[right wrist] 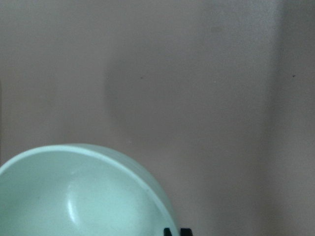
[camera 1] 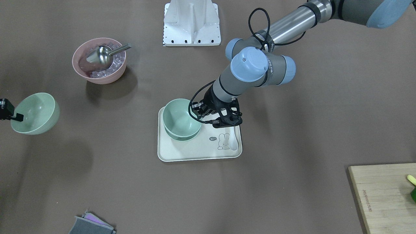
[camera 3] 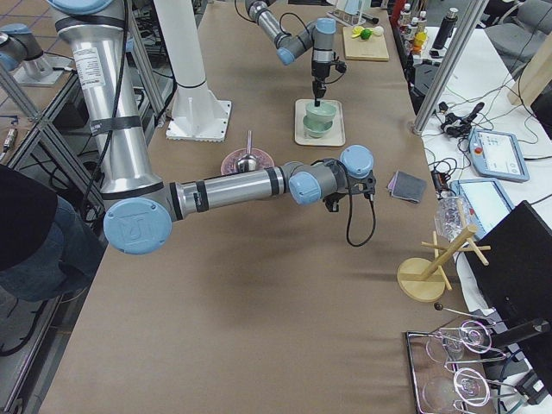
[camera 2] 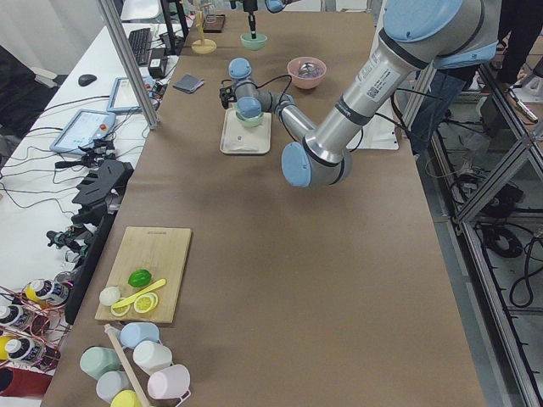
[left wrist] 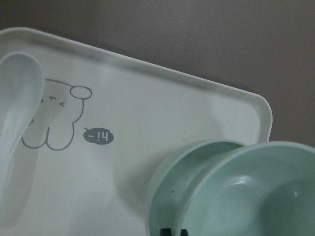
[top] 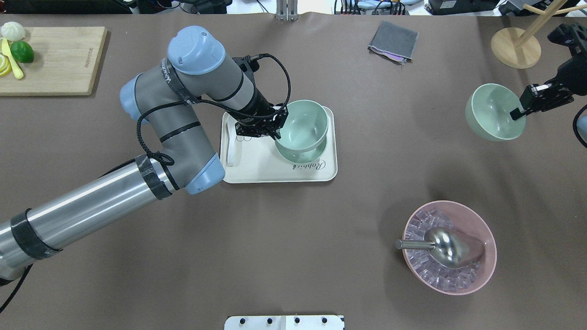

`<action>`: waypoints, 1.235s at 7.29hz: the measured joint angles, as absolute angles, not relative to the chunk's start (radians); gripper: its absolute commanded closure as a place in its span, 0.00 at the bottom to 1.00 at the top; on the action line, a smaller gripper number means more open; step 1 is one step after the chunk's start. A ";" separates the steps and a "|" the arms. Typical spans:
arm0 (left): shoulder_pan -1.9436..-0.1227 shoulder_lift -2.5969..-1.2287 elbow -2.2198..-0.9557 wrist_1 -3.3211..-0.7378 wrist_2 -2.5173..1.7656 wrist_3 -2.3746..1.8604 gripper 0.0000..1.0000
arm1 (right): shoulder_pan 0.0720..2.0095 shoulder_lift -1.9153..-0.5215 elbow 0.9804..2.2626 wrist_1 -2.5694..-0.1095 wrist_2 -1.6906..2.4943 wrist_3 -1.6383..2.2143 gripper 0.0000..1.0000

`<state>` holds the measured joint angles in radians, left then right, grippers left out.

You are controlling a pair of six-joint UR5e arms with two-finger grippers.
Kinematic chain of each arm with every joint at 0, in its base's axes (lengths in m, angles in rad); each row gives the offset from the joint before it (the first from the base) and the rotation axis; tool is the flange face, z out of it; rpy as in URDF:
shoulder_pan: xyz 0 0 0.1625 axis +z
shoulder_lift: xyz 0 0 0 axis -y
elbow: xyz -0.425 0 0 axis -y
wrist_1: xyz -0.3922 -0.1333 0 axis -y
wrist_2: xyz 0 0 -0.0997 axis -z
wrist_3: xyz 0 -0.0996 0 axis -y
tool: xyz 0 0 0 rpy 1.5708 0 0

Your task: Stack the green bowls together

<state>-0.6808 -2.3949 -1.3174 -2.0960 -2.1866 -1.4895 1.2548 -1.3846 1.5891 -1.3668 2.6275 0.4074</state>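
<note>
Two green bowls are on the cream tray (top: 257, 169). The lower bowl (top: 306, 157) sits on the tray. The upper bowl (top: 305, 124) is tilted just over it, and I cannot tell whether they touch. My left gripper (top: 278, 126) is shut on the upper bowl's rim; the left wrist view shows this bowl (left wrist: 266, 191) offset over the lower one (left wrist: 167, 196). My right gripper (top: 520, 111) is shut on the rim of the third green bowl (top: 490, 112) and holds it above the table at the far right. That bowl also shows in the right wrist view (right wrist: 78, 196).
A pink bowl (top: 481, 270) with ice and a metal scoop stands near the robot's right side. A white spoon (camera 1: 234, 139) lies on the tray. A cutting board (top: 59, 64) with fruit, a grey cloth (top: 393, 41) and a wooden stand (top: 516, 48) line the far edge.
</note>
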 measured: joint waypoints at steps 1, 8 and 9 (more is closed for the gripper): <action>-0.675 -2.396 -1.303 -2.122 -2.181 -1.489 1.00 | 1.254 -1.385 1.592 -1.367 2.627 0.412 1.00; -0.680 -2.386 -1.286 -2.179 -2.157 -1.487 0.01 | 1.233 -1.383 1.635 -1.362 2.625 0.465 1.00; -0.686 -2.385 -1.289 -2.183 -2.146 -1.487 0.01 | 1.227 -1.377 1.641 -1.363 2.624 0.470 1.00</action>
<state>-0.6855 -2.3846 -1.2892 -2.1825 -2.1459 -1.4869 1.2275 -1.3768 1.6408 -1.3629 2.6244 0.4699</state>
